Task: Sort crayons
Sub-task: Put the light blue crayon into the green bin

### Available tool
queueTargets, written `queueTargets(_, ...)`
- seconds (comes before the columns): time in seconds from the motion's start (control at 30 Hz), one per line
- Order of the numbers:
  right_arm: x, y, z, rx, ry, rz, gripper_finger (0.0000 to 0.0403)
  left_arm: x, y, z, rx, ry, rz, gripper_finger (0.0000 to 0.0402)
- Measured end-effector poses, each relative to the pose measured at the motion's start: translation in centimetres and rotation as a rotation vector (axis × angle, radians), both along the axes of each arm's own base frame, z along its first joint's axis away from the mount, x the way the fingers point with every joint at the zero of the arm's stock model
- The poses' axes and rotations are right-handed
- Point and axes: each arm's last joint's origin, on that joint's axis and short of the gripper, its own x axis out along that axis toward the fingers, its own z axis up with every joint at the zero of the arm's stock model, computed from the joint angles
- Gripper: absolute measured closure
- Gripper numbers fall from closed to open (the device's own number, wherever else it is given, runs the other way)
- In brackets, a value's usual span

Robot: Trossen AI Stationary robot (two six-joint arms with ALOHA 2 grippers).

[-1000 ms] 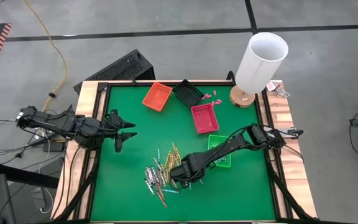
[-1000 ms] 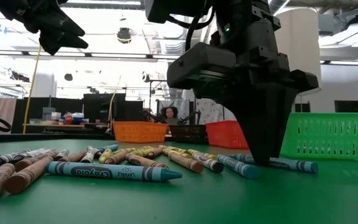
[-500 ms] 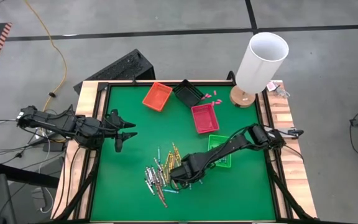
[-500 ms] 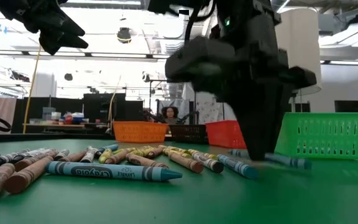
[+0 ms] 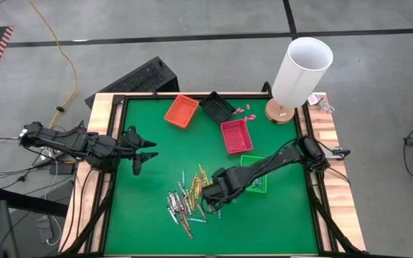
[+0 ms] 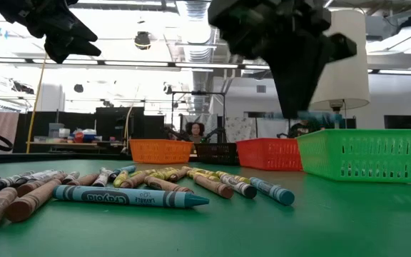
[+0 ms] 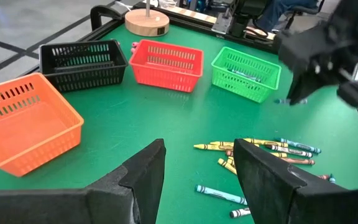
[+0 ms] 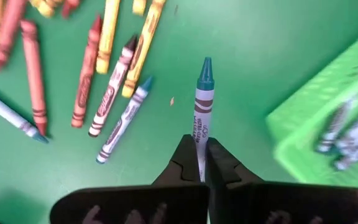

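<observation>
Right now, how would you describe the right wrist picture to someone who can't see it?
The right gripper pinches a blue crayon above the green table. More crayons lie scattered beyond, and a green basket sits beside.

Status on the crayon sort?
Early. A few crayons already lie in the green basket. The right gripper holds a blue crayon lifted off the mat. Most of the pile is unsorted; the left gripper waits open.
</observation>
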Motion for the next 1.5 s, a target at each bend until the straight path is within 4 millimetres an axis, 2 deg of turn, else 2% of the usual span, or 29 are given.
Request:
queueTargets(0.43,-4.3,-4.4,7.4,-0.201,-0.113,-0.006,0.0401,0.0,0.0,0.0,-0.004,0.0,0.002,0.0221)
queueTargets(0.67,-7.4,-6.2,10.0,-0.36,-0.094,-0.092,0.0401,0.0,0.0,0.0,-0.006,-0.001,0.002,0.0221)
queueTargets(0.83,-9.2,-6.8,10.9,-0.372,-0.13,-0.117,0.0401,0.0,0.0,0.0,-0.007,-0.001,0.002,0.0221)
queueTargets(0.97,-11.0,-7.3,10.6,-0.366,-0.138,-0.172,0.0401,0.0,0.0,0.0,-0.007,-0.001,0.002,0.0221)
queueTargets(1.17,-13.5,-8.0,8.9,-0.341,-0.126,-0.301,0.0401,0.0,0.0,0.0,-0.007,-0.002,0.002,0.0221)
queueTargets(1.33,-13.9,-8.1,7.3,-0.306,-0.173,-0.346,0.0401,0.0,0.0,0.0,-0.007,-0.002,0.003,0.0221)
queueTargets(1.5,-13.3,-7.9,4.3,-0.266,-0.173,-0.353,0.0401,0.0,0.0,0.0,-0.006,-0.003,0.002,0.0221)
